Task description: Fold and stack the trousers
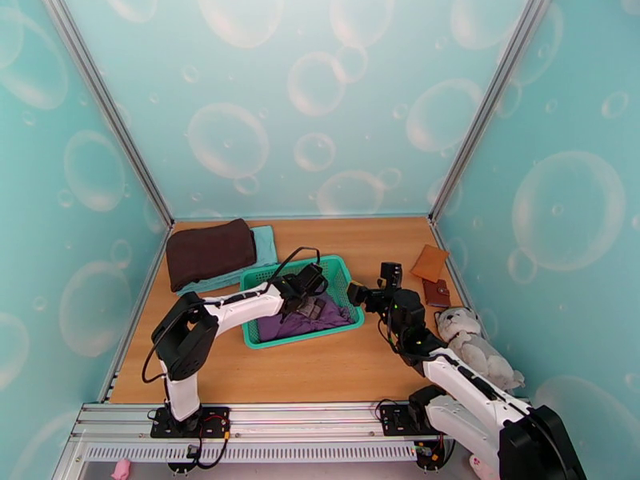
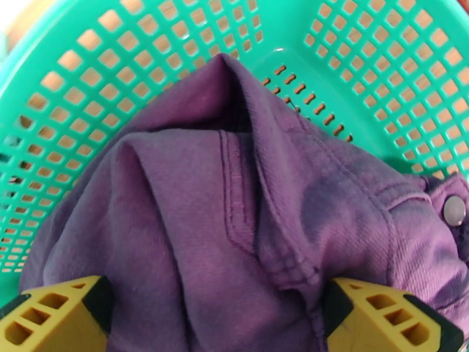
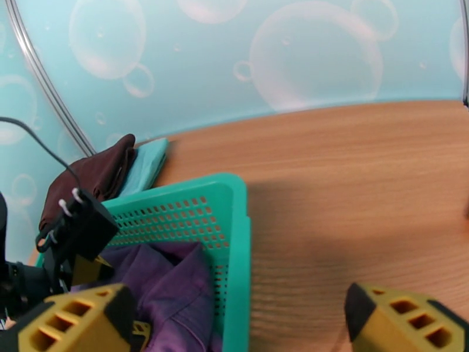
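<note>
left gripper (image 2: 217, 315), fingers spread apart, straddles a ridge of the purple trousers (image 2: 234, 218) bunched in the green basket (image 2: 381, 71). pinching just that fold, the lift could drag the likely light basket along or snag on its wall. right gripper (image 3: 237, 312), spread wide and empty, hovers over the basket's right rim, crowding the way out. a dark brown folded cloth (image 1: 210, 251) and teal folded cloth (image 1: 266, 238) fill the far-left corner.

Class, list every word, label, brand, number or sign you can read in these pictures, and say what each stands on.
None can be read.
The trousers show plain purple cloth and stitching; their metal button is too blurred to show any marking.
The green basket and the bubble-patterned walls carry no lettering.
</note>
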Robot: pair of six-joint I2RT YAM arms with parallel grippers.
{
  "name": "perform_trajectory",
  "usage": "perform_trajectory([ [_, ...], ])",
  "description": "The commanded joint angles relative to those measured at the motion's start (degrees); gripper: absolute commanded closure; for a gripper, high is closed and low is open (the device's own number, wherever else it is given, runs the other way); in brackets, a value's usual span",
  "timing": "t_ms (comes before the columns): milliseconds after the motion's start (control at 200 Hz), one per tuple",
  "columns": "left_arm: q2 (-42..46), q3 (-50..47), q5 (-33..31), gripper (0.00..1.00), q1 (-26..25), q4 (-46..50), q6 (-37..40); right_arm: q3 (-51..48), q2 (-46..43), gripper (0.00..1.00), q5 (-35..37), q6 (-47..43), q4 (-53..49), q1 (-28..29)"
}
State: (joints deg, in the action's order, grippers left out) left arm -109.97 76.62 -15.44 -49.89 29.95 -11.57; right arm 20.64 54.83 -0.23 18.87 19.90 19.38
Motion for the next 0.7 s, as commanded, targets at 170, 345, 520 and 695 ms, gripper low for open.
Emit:
perform_trajectory([
  [170, -8.7, -4.6, 11.2, 0.58, -0.7, 0.8, -0.9, 1.0, -1.2, 0.01, -1.1, 1.0, -0.1, -0.7],
  [345, -5.6, -2.9, 13.7, 1.0, -1.7, 1.8, -1.5, 0.3, -2.4, 0.01, 0.1, 0.8, 0.2, -0.8],
  [520, 3.9, 0.7, 11.7, 1.0, -2.1, 2.6, -2.6, -1.2, -5.3, 0.01, 2.7, 0.8, 0.6, -1.0],
  [695, 14.4, 8.2, 6.9, 1.0, -1.9, 3.8, -3.3, -2.5, -7.4, 0.01, 3.0, 0.9, 1.8, -1.4],
])
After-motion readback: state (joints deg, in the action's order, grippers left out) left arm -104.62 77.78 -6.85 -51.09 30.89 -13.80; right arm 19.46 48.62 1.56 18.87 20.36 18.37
